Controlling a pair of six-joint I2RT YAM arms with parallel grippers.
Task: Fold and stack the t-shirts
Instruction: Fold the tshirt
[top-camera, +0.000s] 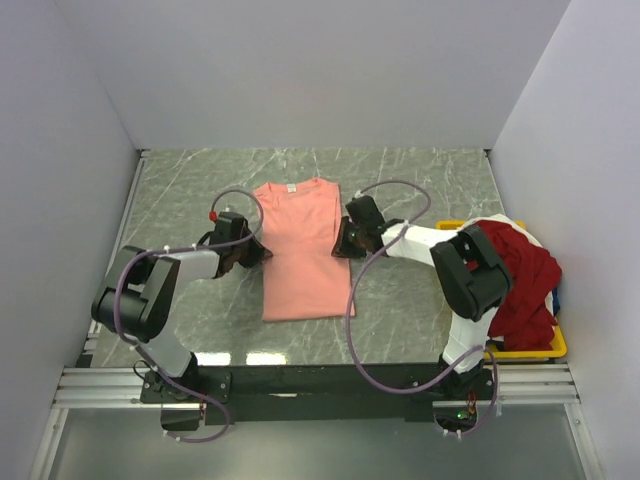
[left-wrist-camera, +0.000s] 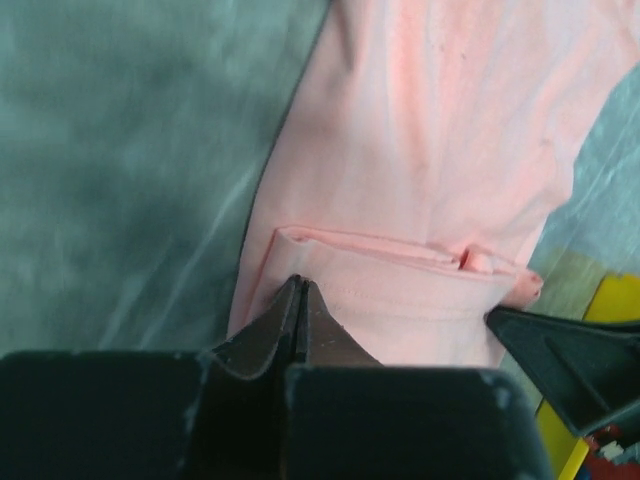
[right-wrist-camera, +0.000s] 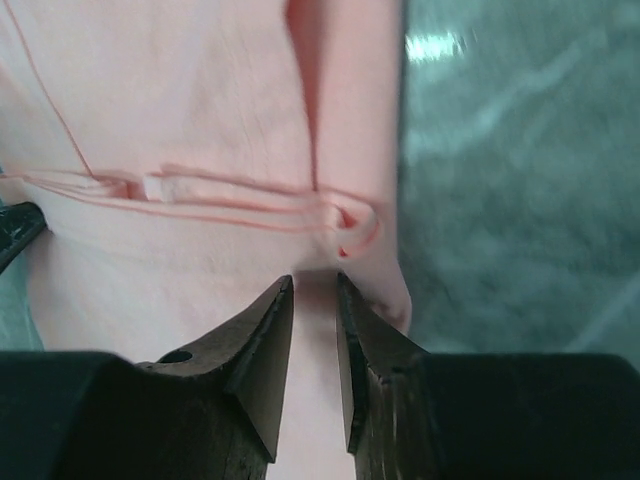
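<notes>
- The salmon-pink t-shirt (top-camera: 300, 255) is lying flat at the middle of the table (top-camera: 420, 180), sleeves folded in. Bare marble is showing all round it, widest at the sides.
- The left gripper (top-camera: 262, 252) is sitting at the shirt's left edge with its fingertips pressed together (whether cloth is pinched between them I cannot tell).
- The right gripper (top-camera: 340, 243) is sitting at the right edge, jaws apart.
- Counting: two grippers, one shirt spread out, one yellow bin (top-camera: 530, 350) at the right, holding a heaped deep red t-shirt (top-camera: 525, 290) with white and dark blue scraps.
- Only the right wrist view is showing pink cloth running between the parted jaws.
- Only the top and left wrist views are showing the heap.
</notes>
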